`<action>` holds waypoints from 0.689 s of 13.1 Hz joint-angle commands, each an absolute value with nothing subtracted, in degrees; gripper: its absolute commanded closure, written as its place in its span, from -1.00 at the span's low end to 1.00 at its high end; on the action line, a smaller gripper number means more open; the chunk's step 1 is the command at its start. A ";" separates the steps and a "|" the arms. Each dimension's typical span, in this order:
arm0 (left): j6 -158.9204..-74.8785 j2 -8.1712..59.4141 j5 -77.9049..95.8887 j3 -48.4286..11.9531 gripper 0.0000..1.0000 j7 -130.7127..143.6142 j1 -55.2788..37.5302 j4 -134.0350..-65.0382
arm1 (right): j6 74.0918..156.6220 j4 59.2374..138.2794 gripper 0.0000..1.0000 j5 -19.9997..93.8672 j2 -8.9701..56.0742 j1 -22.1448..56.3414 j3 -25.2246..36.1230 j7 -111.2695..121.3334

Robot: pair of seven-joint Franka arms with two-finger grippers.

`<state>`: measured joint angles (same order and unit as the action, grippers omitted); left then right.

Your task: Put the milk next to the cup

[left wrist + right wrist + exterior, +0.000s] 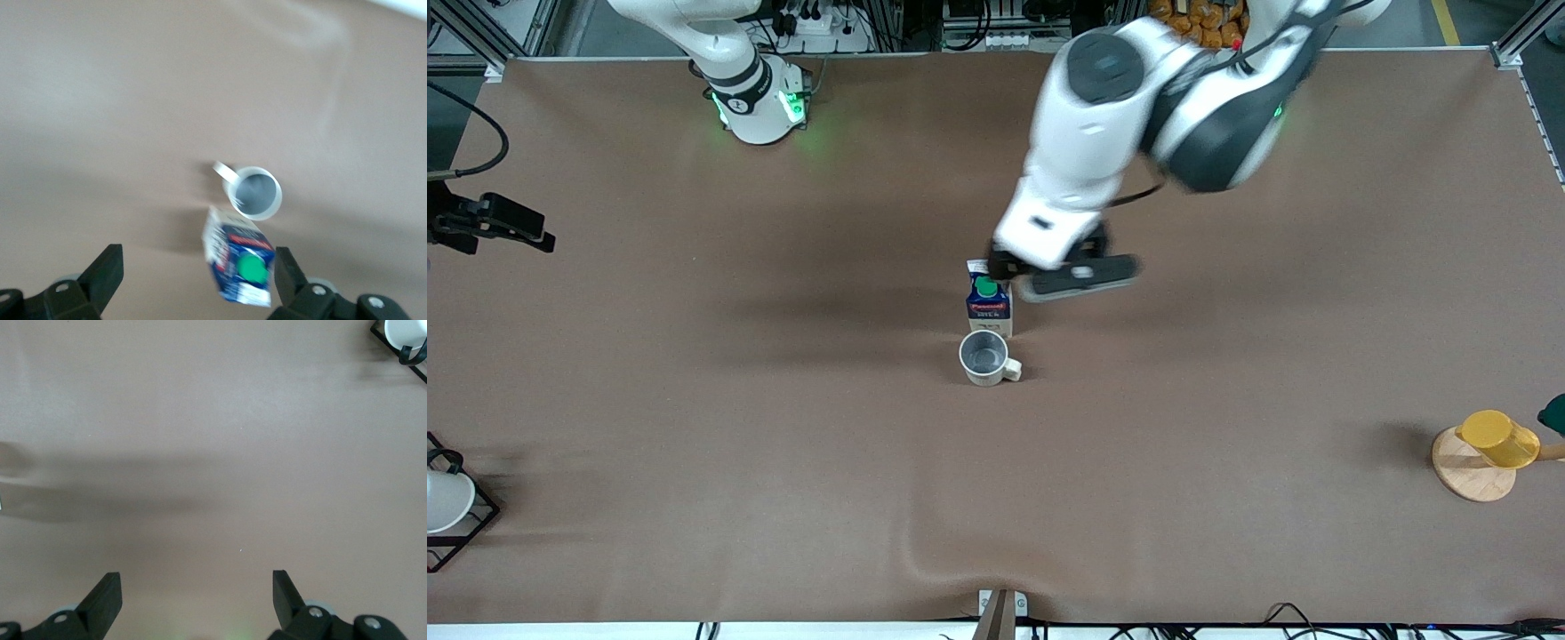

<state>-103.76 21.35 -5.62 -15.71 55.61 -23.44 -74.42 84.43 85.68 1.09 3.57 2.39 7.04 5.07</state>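
The milk [989, 307], a dark blue gable-top carton with a green cap, red label and white side panel, stands upright on the brown worktop [694, 444], just beside the cup [985, 357] and farther from the front camera than it. The off-white cup has a grey inside and a stubby handle. The left hand [197, 283] hangs over the milk, fingers spread and holding nothing; the right hand [197, 600] waits open above bare worktop, near a white cup in a wire rack [408, 340].

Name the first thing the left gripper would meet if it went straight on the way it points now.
Probably the milk. The open left gripper points down; the milk sits toward one finger, apart from it, with the cup farther on.
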 commanded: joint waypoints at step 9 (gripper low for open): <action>-93.69 7.30 -5.63 -16.52 -1.00 26.99 4.03 -78.31 | 84.29 84.73 -1.00 0.09 3.43 2.64 6.94 4.57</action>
